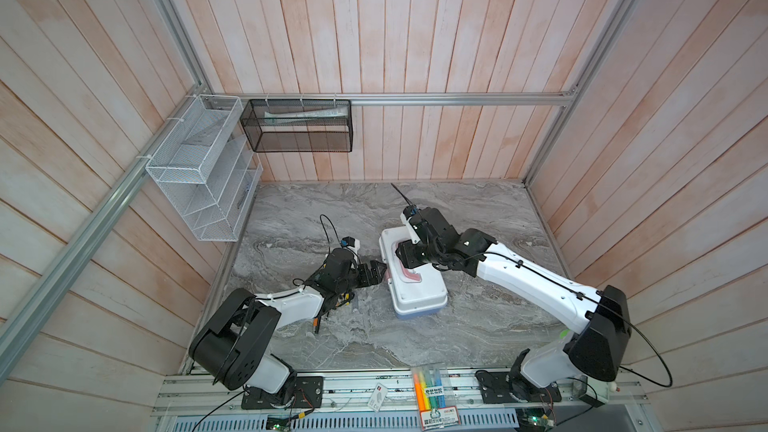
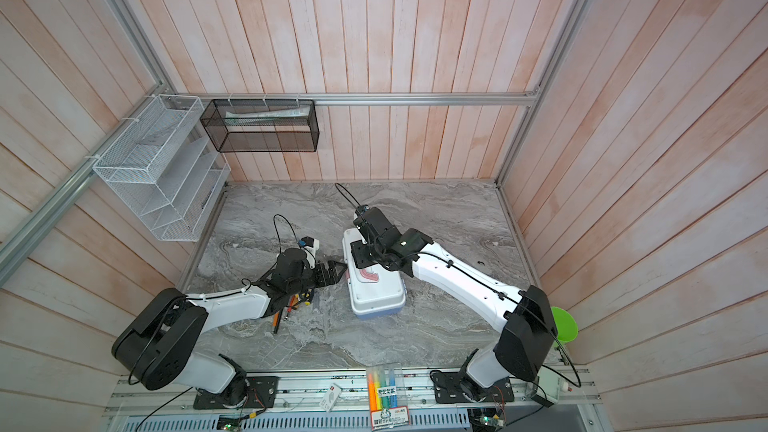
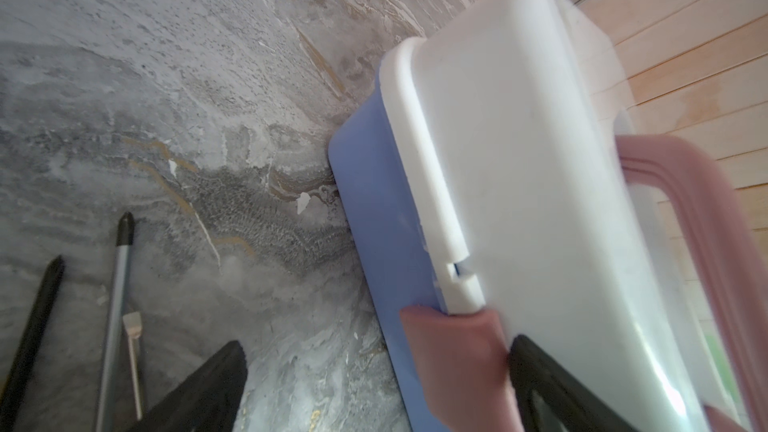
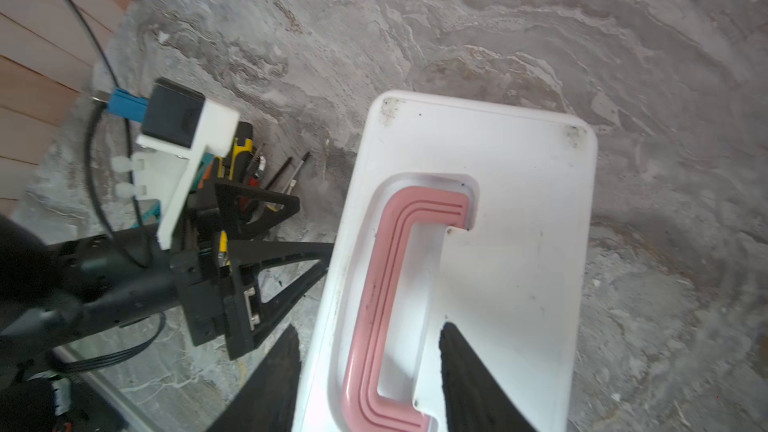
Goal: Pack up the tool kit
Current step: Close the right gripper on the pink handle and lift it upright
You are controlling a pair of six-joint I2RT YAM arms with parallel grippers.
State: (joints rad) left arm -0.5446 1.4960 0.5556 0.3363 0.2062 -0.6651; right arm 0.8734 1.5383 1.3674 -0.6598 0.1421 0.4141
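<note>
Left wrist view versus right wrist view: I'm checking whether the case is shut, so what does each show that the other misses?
Only the left wrist view shows the pink latch and the blue base under the white lid. Only the right wrist view shows the yellow-black tool and the right gripper straddling the pink handle. Both show the lid, the handle and screwdriver tips on the marble table.

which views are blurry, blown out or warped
Left wrist view: the white lid and pink handle are smeared soft near the lens, the tabletop crisper. Right wrist view: the lid is bright but not blown out. Both top views: sharp, the wall planks splayed by the wide lens.
</note>
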